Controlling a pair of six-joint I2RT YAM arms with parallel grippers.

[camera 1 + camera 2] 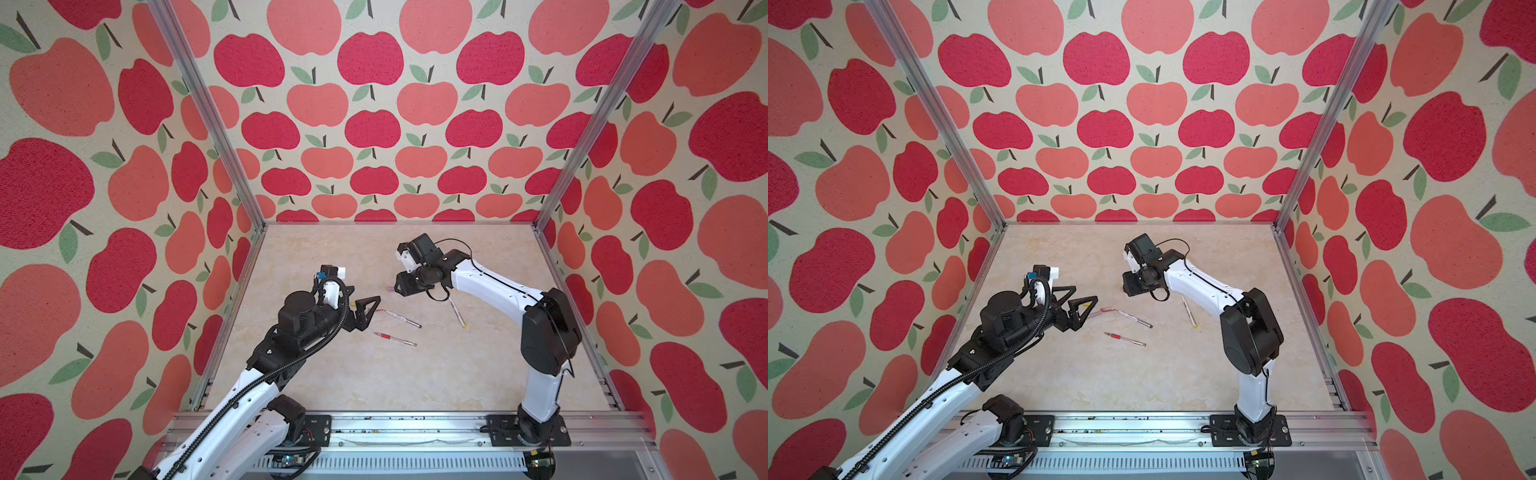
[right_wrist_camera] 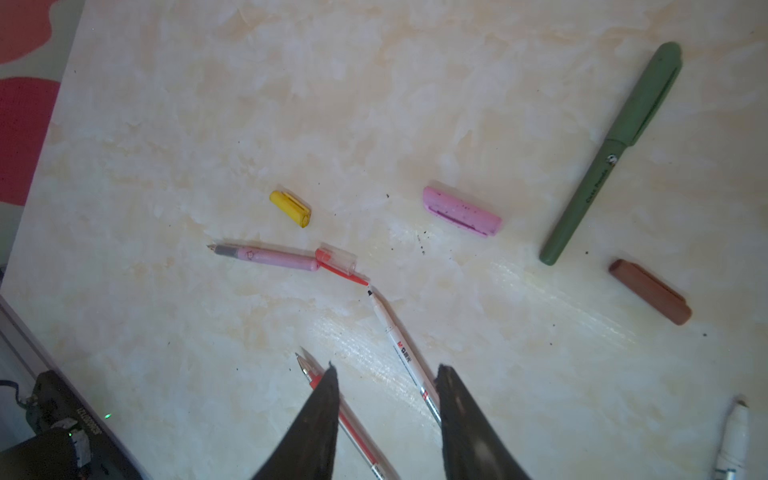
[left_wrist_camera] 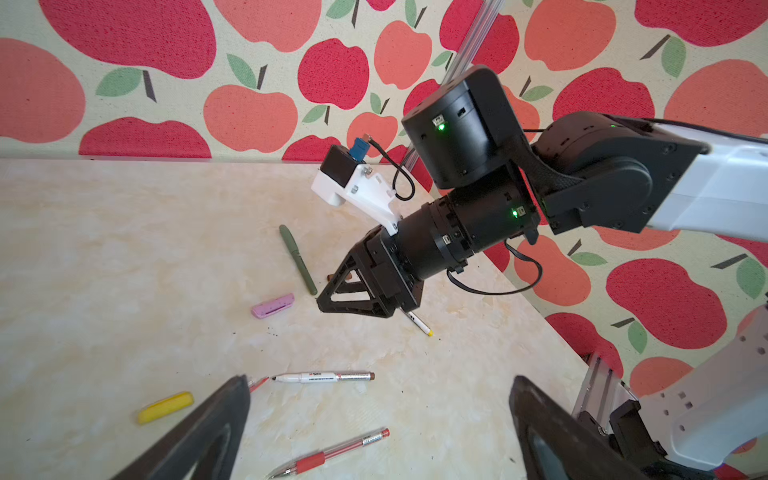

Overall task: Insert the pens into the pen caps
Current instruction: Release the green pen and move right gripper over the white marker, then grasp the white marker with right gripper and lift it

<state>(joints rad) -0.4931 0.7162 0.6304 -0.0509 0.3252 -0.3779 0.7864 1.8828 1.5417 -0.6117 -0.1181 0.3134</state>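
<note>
Apple-print walls point(image 1: 374, 124) enclose a marbled tabletop point(image 1: 374, 382); the left gripper point(image 1: 1086, 293) and right gripper point(image 2: 386, 368) both hang empty.
Reaching in from the near left, the left gripper hovers spread wide over the pink pen point(image 2: 266, 255) and yellow cap point(image 2: 290, 208). The right gripper, on an arm bent in from the near right, tilts down with its jaws parted and nothing between them, beside the lilac cap point(image 2: 461, 210). The white-and-brown pen point(image 1: 401, 318) and red pen point(image 1: 395, 339) lie mid-table between them; the dark green pen point(image 2: 611, 153) and brown cap point(image 2: 650, 291) lie near the right gripper.
</note>
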